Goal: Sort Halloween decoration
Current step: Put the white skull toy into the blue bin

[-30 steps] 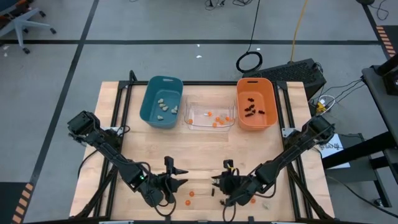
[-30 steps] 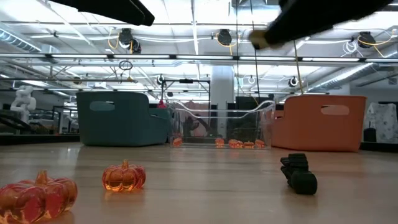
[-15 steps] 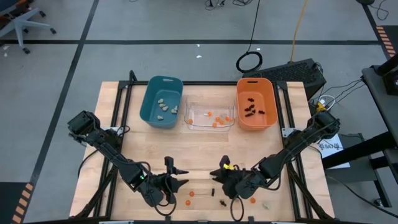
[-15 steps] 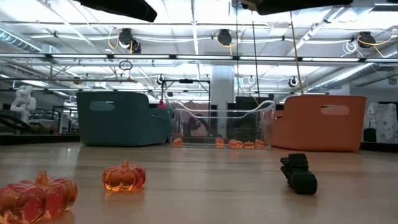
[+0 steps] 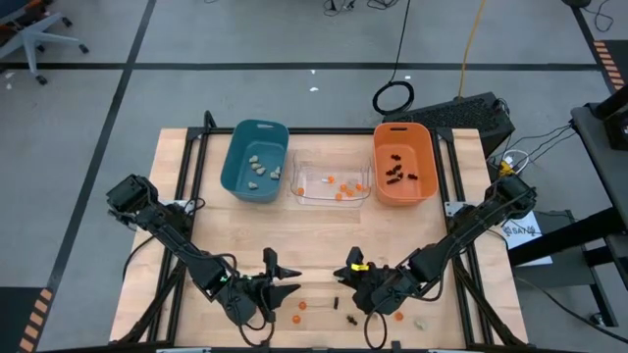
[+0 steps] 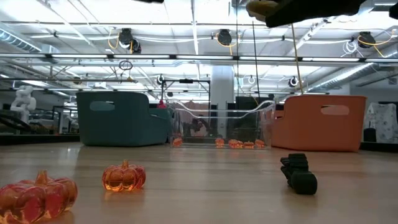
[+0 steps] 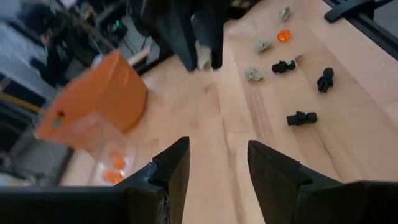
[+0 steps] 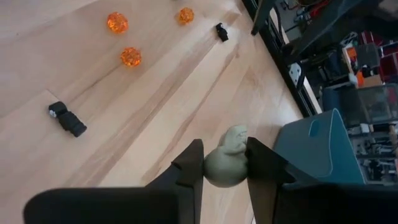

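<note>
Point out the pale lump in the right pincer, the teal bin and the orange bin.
pale lump [image 8: 225, 163]: right wrist view, its rounded body.
teal bin [image 5: 241, 149]: high view, its left wall.
orange bin [image 5: 425, 162]: high view, its right wall.

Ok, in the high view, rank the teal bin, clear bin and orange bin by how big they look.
1. Teal bin and orange bin: they look about alike, so I won't rank one over the other.
2. Clear bin: plainly the smallest.

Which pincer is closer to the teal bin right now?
Left. The left pincer is open at the near edge, below the teal bin. The right pincer, holding a pale lump, sits farther toward the orange bin's side.
</note>
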Robot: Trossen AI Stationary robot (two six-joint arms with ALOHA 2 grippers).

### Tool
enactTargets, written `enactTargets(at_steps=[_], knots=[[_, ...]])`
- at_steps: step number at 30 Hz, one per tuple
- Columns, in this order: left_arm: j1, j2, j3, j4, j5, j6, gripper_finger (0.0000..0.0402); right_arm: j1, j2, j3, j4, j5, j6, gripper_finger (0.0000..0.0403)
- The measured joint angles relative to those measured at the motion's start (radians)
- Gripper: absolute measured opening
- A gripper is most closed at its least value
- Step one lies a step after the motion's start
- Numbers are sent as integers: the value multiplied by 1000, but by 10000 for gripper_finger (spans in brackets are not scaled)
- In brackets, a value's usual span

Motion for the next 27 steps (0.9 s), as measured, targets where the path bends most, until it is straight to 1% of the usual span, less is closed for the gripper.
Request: enactTargets(at_steps=[4, 8, 14, 21, 23, 27], knots=[[0, 0, 0, 46, 0, 130, 159, 0, 0, 0, 0, -2, 25, 65], [0, 0, 0, 61, 2, 140, 159, 2, 0, 0, 0, -3, 75, 65], [0, 0, 0, 66, 5, 209, 159, 8, 0, 0, 4, -3, 98, 63], [0, 0, 0, 78, 6, 214, 159, 8, 0, 0, 8, -4, 186, 63], [0, 0, 0, 81, 3, 214, 159, 8, 0, 0, 9, -4, 240, 63], [0, 0, 0, 81, 0, 214, 159, 5, 0, 0, 14, -4, 440, 63]])
